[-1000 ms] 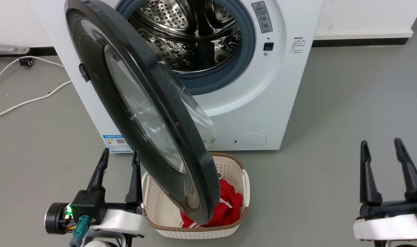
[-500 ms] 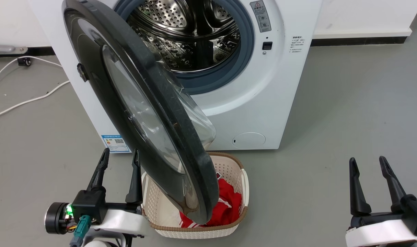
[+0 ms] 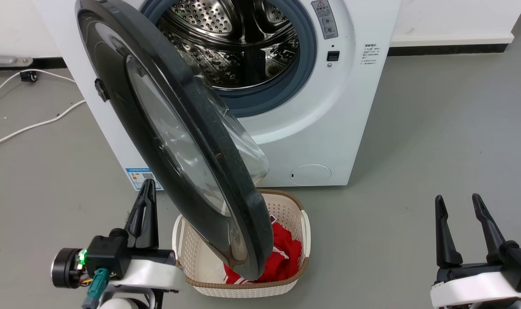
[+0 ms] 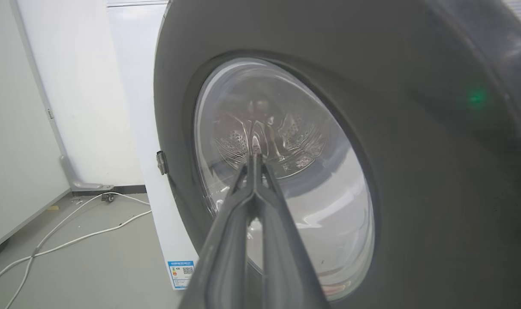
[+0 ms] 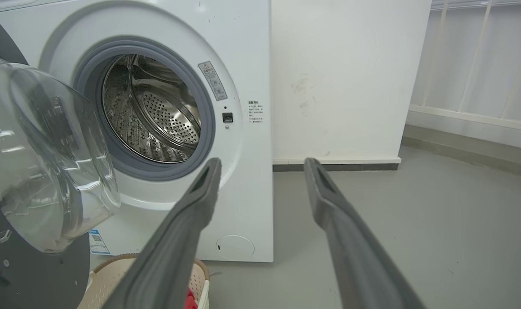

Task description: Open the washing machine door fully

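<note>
The white washing machine (image 3: pixel 320 128) stands ahead with its steel drum (image 3: pixel 234 43) exposed. The washing machine door (image 3: pixel 174 146), a black disc with a bulging glass window, stands swung out at roughly a right angle to the front, its lower edge over a basket. My left gripper (image 3: pixel 148 184) is shut and empty, low on the door's outer side with a small gap to it. In the left wrist view the shut left gripper (image 4: pixel 255 156) points at the door's (image 4: pixel 414 171) window. My right gripper (image 3: pixel 456 197) is open at the lower right, far from the door.
A cream perforated basket (image 3: pixel 305 231) holding red cloth (image 3: pixel 286 253) sits on the floor under the door's edge. White cables (image 3: pixel 28 126) trail over the grey floor at left. Open floor lies right of the machine, where the open right gripper (image 5: pixel 263 162) points.
My left gripper's fingers have closed together and it has barely moved. The right gripper dropped lower a second ago and has since held still. The door stands the same.
</note>
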Robot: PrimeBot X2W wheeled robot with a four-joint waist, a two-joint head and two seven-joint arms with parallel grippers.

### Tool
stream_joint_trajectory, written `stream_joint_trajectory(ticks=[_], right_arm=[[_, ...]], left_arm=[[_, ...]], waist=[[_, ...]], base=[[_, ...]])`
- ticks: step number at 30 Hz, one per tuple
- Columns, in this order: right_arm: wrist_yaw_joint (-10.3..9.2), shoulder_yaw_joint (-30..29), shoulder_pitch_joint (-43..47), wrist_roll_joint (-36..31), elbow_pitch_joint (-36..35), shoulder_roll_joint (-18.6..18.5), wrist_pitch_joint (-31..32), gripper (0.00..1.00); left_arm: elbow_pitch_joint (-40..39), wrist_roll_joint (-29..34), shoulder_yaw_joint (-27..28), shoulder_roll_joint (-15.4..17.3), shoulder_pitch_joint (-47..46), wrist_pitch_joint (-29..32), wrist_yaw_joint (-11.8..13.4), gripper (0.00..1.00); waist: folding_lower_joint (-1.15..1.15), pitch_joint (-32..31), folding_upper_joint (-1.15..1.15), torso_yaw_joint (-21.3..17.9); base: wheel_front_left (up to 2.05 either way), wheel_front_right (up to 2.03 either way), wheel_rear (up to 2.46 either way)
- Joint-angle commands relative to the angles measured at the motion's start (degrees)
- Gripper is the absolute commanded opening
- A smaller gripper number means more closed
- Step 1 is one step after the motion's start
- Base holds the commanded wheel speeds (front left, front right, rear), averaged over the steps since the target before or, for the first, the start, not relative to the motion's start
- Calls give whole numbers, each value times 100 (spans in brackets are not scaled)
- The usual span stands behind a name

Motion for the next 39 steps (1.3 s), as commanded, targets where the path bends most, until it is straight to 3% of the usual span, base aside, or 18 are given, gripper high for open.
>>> stream_joint_trajectory(ticks=[1,14,18,21,26,33,39], right_arm=[[-2,5,-52,16,17,11,-24,100],[-2,10,-95,112,58,11,-32,100],[-2,5,-111,122,46,11,-32,100],[-2,7,-113,132,46,11,-33,100],[-2,9,-126,146,57,11,-33,100],[-2,29,-50,168,86,10,-33,100],[-2,42,-6,157,92,10,-34,100]], left_arm=[[-87,30,23,-4,-63,-14,7,0],[-2625,271,154,10,-518,-12,132,0],[-3459,381,-115,34,-668,-12,72,0],[-3790,397,-567,67,-713,-9,-105,0],[-3531,236,-1610,147,-443,-9,-378,0],[-2238,-29,-2980,557,262,-10,-504,0],[-1065,-229,-3528,826,622,-13,-517,0]], waist=[[0,3,0,0],[0,35,0,24],[0,63,0,19],[0,76,0,18],[0,66,0,11],[0,16,0,-15],[0,7,0,-13]], base=[[0,0,0],[0,0,0],[0,0,0],[0,0,0],[0,0,0],[0,0,0],[0,0,0]])
